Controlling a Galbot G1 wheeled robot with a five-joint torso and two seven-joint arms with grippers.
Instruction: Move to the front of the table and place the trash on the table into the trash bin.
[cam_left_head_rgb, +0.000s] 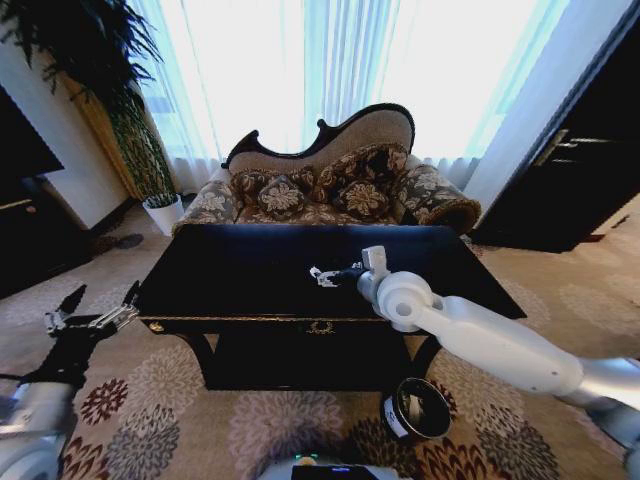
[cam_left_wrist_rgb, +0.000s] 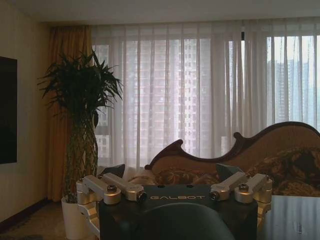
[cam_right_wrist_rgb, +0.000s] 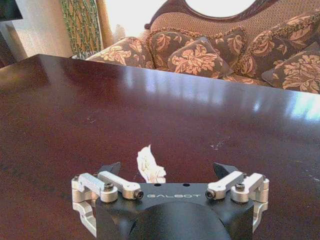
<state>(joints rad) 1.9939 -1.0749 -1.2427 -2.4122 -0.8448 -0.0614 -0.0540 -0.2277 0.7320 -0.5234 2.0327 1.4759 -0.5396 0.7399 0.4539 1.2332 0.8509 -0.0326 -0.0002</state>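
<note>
**Furnished living room, likely hotel suite or apartment**

Ornate carved-back sofa (cam_left_head_rgb: 330, 175) with floral cushions, behind a glossy black gold-trimmed table (cam_left_head_rgb: 250, 275). Floral-patterned carpet (cam_left_head_rgb: 170, 400). Full-width sheer curtains (cam_left_wrist_rgb: 200, 90) with high-rise buildings visible outside. Tall potted plant (cam_left_wrist_rgb: 82, 125) in corner. Dark wall-mounted screen (cam_left_wrist_rgb: 7, 110) on the left, dark cabinet (cam_left_head_rgb: 580, 160) right.

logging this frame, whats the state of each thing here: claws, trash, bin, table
Right claw: open, over the glossy black table, fingers either side of the paper scrap.
Left claw: open, held off the table's left end, holding nothing.
Small white crumpled paper scrap: lying on the tabletop, not gripped.
Small black cylindrical bin: on the carpet before the table, standing upright.
Glossy black table: standing, top mostly bare.
</note>
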